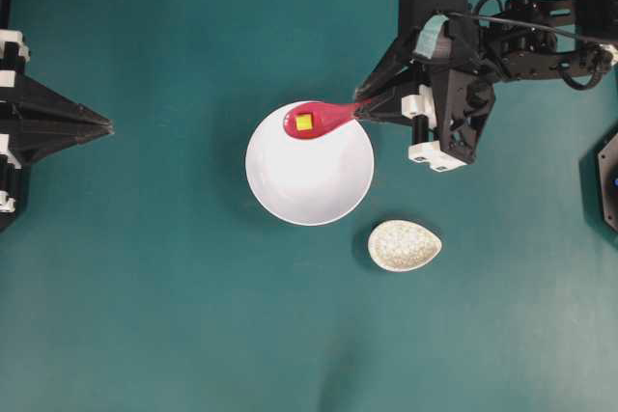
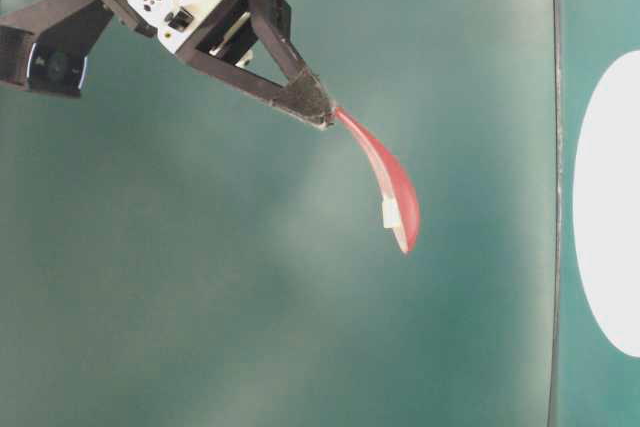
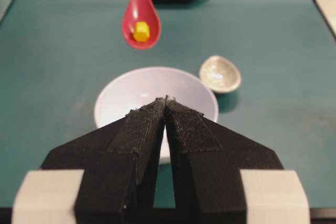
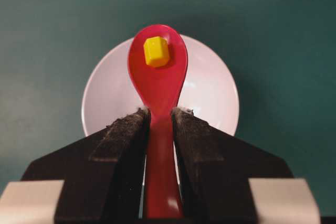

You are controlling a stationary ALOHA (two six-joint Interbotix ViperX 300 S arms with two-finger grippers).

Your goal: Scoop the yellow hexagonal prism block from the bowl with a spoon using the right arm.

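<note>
The pink-red spoon point(image 1: 319, 119) hangs in the air over the far rim of the white bowl point(image 1: 311, 180), and the yellow hexagonal prism block point(image 1: 303, 123) lies in its scoop. My right gripper point(image 1: 362, 111) is shut on the spoon's handle. In the right wrist view the spoon point(image 4: 158, 85) runs out between the fingers, with the block point(image 4: 156, 51) near its tip and the bowl point(image 4: 215, 93) below. The left wrist view shows the spoon point(image 3: 140, 22) raised above the bowl point(image 3: 142, 85). My left gripper point(image 1: 106, 126) rests shut at the left edge, holding nothing.
A small speckled beige oval rest point(image 1: 404, 245) lies on the teal mat just right of the bowl's near side. The right arm's black body point(image 1: 463, 55) reaches in from the upper right. Objects line the far table edge in the left wrist view.
</note>
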